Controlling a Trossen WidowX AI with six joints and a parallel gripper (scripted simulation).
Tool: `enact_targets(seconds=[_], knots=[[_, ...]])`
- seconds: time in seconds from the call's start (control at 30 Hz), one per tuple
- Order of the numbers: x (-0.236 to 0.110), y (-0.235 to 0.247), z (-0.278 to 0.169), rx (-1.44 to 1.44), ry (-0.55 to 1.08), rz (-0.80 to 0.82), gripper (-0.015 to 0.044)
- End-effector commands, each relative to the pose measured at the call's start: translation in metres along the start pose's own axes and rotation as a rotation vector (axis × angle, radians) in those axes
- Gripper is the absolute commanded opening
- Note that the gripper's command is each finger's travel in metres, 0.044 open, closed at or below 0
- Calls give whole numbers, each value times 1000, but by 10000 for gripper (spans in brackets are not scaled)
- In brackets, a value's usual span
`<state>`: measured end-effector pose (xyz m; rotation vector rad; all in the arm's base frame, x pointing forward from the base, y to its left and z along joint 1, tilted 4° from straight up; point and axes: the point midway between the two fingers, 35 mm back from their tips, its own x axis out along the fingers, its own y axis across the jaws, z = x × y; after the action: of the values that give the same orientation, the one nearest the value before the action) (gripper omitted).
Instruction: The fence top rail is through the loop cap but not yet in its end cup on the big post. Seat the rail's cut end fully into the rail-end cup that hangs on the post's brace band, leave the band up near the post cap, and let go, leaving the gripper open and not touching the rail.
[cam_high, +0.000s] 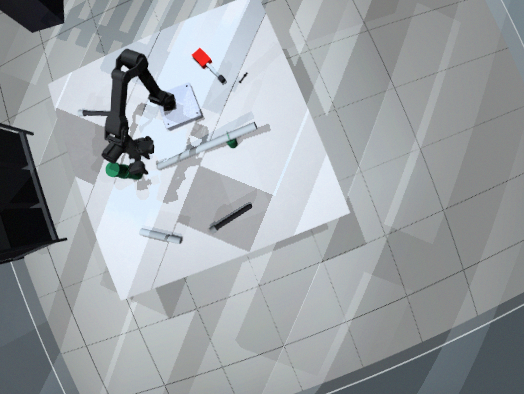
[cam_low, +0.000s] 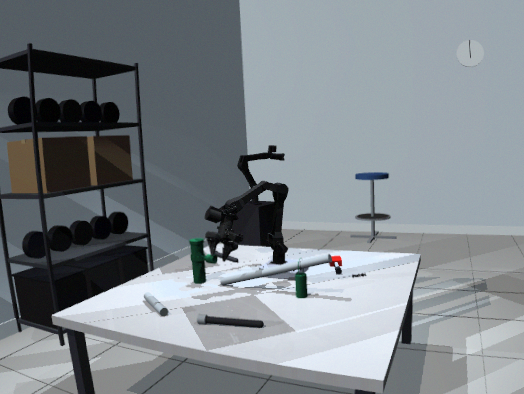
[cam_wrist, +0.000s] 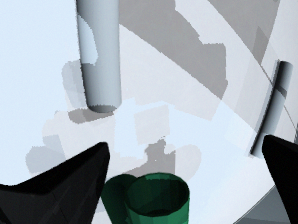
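The rail (cam_wrist: 99, 36), top of the wrist view, looks stiff and slick (grip mid-length); the hand (cam_wrist: 182, 183) stands wide apart, holding nothing, above the green cup (cam_wrist: 157, 212)

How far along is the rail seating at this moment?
Done: the rail passes through the loop cap on the small post. In hand: nothing; the gripper stands open around the green rail-end cup on the big post. Left: the rail's cut end lies short of the cup, so gripping the rail and seating it remain.
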<state>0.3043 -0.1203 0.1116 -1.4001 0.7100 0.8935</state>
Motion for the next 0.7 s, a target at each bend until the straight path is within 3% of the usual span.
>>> enact_targets(seconds=[0.0, 0.47, 0.67], knots=[[-8, -7, 14, 157, 4, 5, 440], [-67, -29, 98, 1264, 34, -13, 440], [-85, -27, 118, 1515, 36, -26, 440]])
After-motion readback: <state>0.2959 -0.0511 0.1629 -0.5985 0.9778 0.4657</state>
